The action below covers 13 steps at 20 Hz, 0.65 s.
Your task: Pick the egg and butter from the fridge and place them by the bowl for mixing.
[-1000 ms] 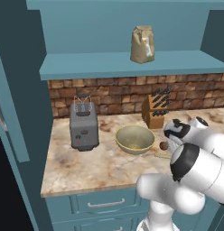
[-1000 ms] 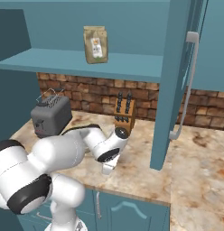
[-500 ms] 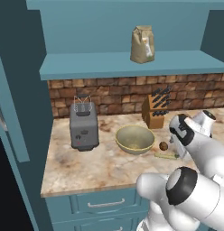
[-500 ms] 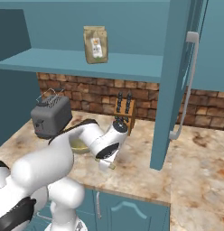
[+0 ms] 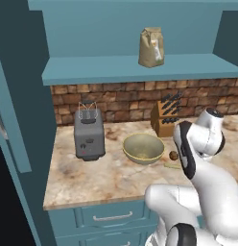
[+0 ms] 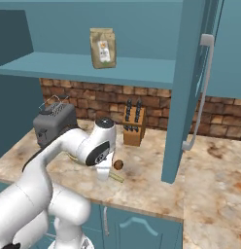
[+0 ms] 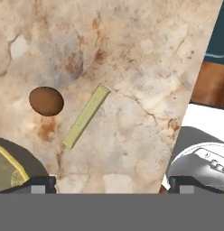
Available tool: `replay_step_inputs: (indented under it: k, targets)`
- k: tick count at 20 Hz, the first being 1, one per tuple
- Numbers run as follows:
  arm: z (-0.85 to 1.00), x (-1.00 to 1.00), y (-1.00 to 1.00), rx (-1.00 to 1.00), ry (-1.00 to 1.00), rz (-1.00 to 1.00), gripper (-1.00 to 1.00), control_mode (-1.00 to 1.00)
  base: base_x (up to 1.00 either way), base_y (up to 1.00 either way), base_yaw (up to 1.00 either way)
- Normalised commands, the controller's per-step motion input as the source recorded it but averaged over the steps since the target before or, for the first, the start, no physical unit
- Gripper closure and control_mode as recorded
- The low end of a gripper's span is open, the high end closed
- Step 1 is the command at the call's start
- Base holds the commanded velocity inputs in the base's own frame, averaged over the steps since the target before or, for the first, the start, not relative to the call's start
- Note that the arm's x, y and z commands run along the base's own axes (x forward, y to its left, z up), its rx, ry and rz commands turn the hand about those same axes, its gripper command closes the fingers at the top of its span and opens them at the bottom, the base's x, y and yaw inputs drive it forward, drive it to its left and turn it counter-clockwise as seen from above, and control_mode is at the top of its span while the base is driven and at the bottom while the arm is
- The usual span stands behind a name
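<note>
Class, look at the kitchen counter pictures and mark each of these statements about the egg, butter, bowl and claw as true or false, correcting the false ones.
1. The egg lies on the counter. True.
2. The butter sits inside the bowl. False: it lies on the counter beside the egg.
3. The claw grips the butter. False: it is open and empty.
4. A toaster stands beside the bowl. True.

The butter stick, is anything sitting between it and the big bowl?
No. The butter lies flat on the counter, with the egg beside it but apart. Both already sit close by the bowl, and bare counter is all that separates them. The gripper hangs above them, jaws open and empty.
</note>
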Motion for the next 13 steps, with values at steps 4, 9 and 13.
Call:
replay_step_inputs:
  k: [4, 9, 13]
  targets:
    - [0.53, -0.44, 0.16, -0.11, -0.09, 0.13, -1.00, -1.00, 0.00, 0.00, 0.00]
    - [0.56, -0.45, 0.16, -0.12, -0.01, 0.24, -1.00, -1.00, 0.00, 0.00, 0.00]
    - [0.54, -0.46, 0.22, -0.25, 0.00, 0.39, -1.00, -1.00, 0.00, 0.00, 0.00]
